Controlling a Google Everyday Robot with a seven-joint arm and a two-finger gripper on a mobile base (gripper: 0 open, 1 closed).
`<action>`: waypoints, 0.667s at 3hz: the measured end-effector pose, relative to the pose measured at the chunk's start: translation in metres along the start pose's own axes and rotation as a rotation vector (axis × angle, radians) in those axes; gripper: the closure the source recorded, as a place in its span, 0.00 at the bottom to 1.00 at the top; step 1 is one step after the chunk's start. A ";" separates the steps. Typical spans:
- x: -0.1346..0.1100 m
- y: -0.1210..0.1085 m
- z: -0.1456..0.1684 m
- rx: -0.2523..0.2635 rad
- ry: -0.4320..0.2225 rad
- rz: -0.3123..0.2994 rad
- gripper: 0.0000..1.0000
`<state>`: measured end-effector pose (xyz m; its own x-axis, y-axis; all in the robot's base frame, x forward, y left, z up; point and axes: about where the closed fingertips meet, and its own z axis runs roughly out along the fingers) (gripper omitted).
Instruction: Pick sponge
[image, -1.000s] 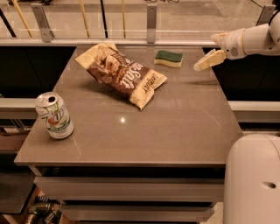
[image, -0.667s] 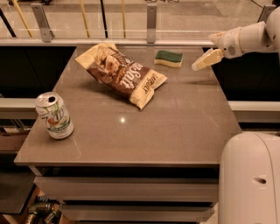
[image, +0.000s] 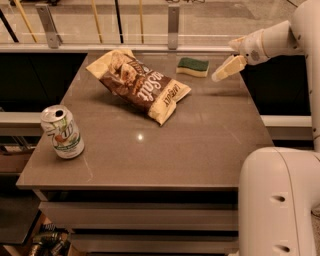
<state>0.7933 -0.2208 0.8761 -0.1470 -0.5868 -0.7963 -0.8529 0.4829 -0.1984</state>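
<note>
Sponge (image: 193, 66) sits at the table's (image: 200, 150) far edge, long axis along that edge. Claw (image: 227, 69) hovers just beside its end, away from the chip bag (image: 140, 85); fingers apart.

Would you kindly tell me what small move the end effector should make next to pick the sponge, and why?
Probably ease the end effector sideways and slightly down toward the sponge. It hovers just beside the sponge near the far edge of the table, not touching it. The chip bag lies apart on the sponge's other side, so that path looks unobstructed.
</note>
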 end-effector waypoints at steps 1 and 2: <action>0.000 0.004 0.007 -0.016 0.022 -0.001 0.00; -0.001 0.007 0.014 -0.030 0.036 0.000 0.00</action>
<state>0.7944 -0.2083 0.8674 -0.1646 -0.6100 -0.7752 -0.8675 0.4635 -0.1805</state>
